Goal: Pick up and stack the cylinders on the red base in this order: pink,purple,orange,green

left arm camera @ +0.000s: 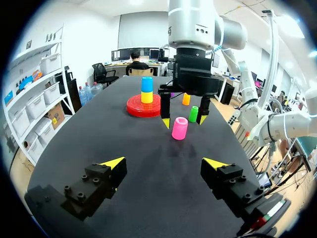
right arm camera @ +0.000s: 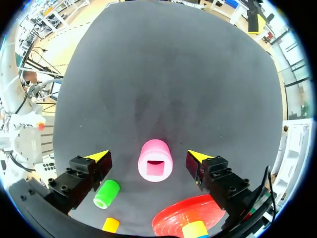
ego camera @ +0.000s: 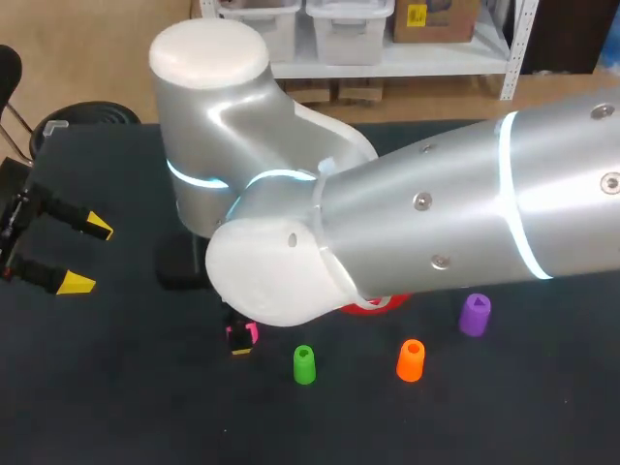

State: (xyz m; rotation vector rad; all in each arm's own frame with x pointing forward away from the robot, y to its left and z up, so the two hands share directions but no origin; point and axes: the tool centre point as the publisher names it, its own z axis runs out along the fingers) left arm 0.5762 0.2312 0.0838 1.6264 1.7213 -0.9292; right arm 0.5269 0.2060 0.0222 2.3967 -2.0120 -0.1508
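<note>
Two yellow-tipped fingers of my right gripper (right arm camera: 148,155) stand spread wide, one on either side of the pink cylinder (right arm camera: 155,166), with a gap showing on both sides, so nothing is pinched. The pink cylinder stands upright on the dark table (ego camera: 116,407), its square hole facing up toward the wrist camera. Just beside one finger sits the green cylinder (ego camera: 304,364), and past it, along the near side of the table, the orange cylinder (ego camera: 411,359) and then the purple cylinder (ego camera: 475,315), each apart from the others. The red base (left arm camera: 143,105) lies near the pink cylinder, on the far side of it as the left wrist sees it, and it carries a yellow cylinder (left arm camera: 147,97) with a blue cylinder (left arm camera: 147,84) on top. From the head camera my right arm (ego camera: 436,223) reaches across the middle and hides most of the base. My left gripper (ego camera: 87,256) hangs well off at the left of the table, fingers apart and holding nothing.
</note>
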